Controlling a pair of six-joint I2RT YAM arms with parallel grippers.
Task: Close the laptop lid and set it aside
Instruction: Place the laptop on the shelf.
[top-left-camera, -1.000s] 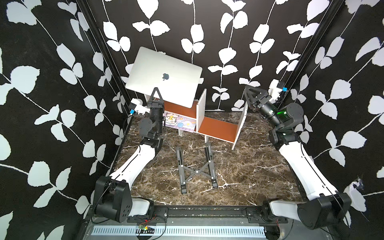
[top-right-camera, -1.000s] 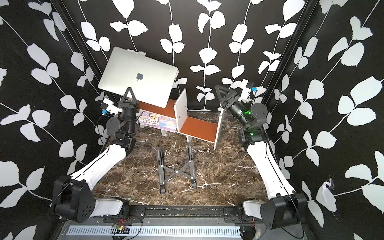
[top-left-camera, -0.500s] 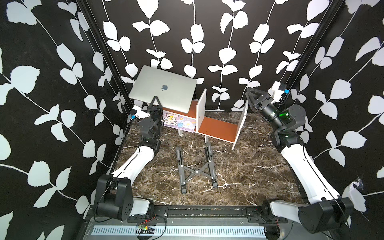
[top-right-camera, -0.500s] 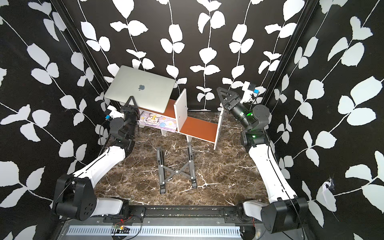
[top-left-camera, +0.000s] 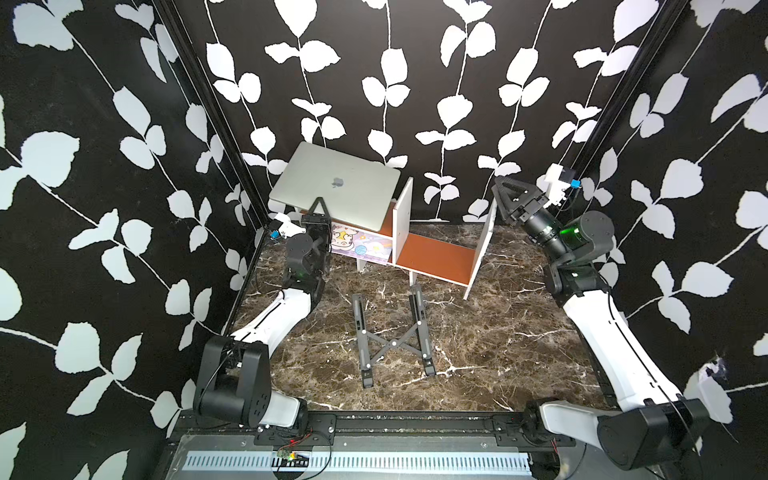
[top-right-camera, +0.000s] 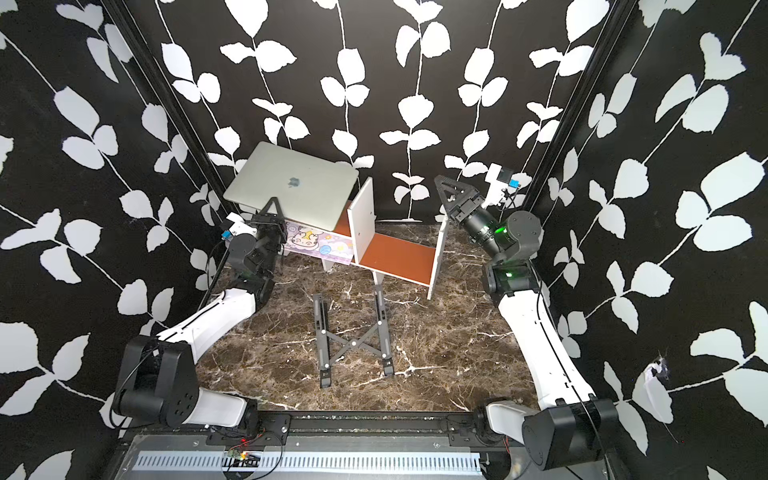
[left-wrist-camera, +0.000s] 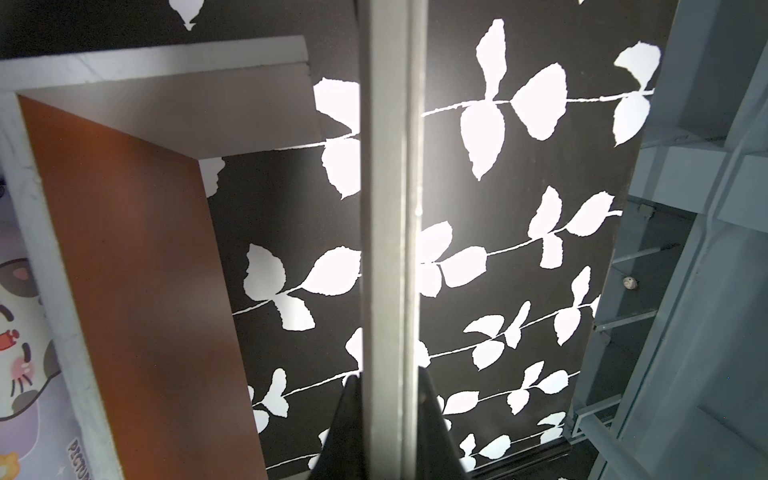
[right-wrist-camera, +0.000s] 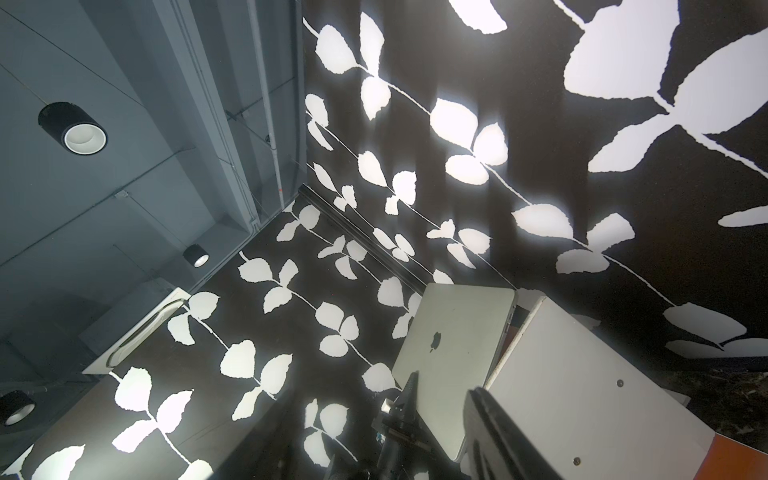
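laptop (top-left-camera: 336, 187) lowered over shelf (top-left-camera: 436, 253), closing already done

hangs in the upper centre of both top views, over the left compartment of the white-and-brown shelf, just beside the upright divider (top-left-camera: 402, 220); touching it or not, cannot tell. was high and steeply tipped against the back wall a second ago; now lower, much flatter, directly above the cartoon notebook (top-left-camera: 361, 245). means, by judgement, closing finished and setting aside under way, with release yet to come. shows the laptop lid (top-right-camera: 291, 183) face up, dark logo toward the camera, shut flat on the base with only a thin seam along the gripped edge in the left wrist view. runs its long axis left to right across the frame, dipping a little toward the right, not quite level.

left gripper (top-left-camera: 318, 208): clamped narrow on the near long edge of the laptop, one finger over the lid, the other beneath.

right gripper (right-wrist-camera: 442, 388): at the right of the frame, well apart from the laptop, jaws partly spread, holding nothing.
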